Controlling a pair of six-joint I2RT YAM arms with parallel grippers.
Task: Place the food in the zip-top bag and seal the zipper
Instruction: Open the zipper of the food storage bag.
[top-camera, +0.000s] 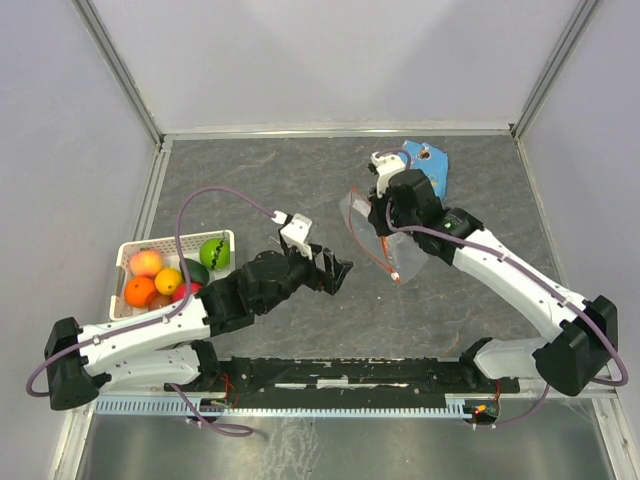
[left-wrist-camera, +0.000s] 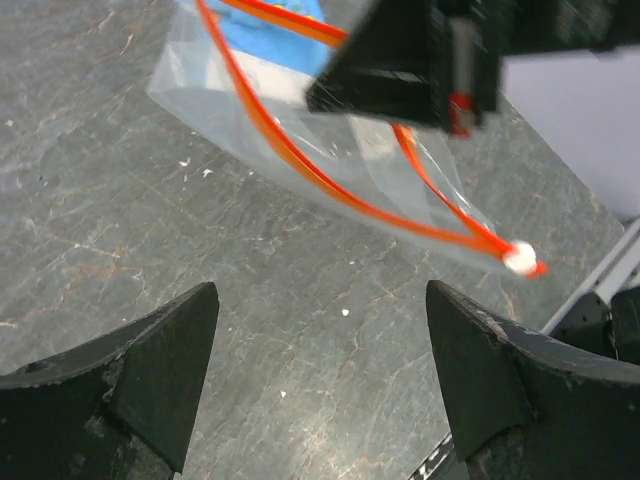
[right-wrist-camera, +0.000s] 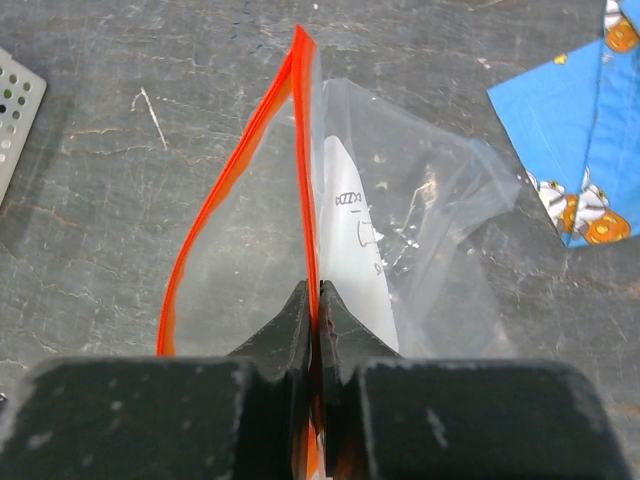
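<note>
Right gripper (right-wrist-camera: 318, 310) is nearest in its wrist view: fingers pressed together, pinching one lip of the zipper (right-wrist-camera: 305, 150). The other lip bows out to the left, so the mouth is open. The two orange strips meet at a small white end piece (left-wrist-camera: 520, 258).

Bag (right-wrist-camera: 420, 200) hangs from that pinch over the right-centre of the table (top-camera: 300, 180), label (right-wrist-camera: 350, 230) visible through the plastic. Can't tell whether its lower edge touches the table. No food inside it.

Left gripper (left-wrist-camera: 320, 330) is spread wide and holds nothing. It sits near the table centre, pointing at the bag's mouth, near it but not touching.

Toy fruits are all in the white basket (top-camera: 130, 250) at the left edge, well apart from the bag:
- green fruit (top-camera: 214, 252) in the corner nearest the bag
- peach fruit (top-camera: 147, 263)
- two orange ones (top-camera: 140, 290)
- red-pink fruit (top-camera: 185, 292), partly hidden by the left arm

Blue snack packet (top-camera: 430, 160) lies flat on the table just behind the right gripper, outside the bag.
</note>
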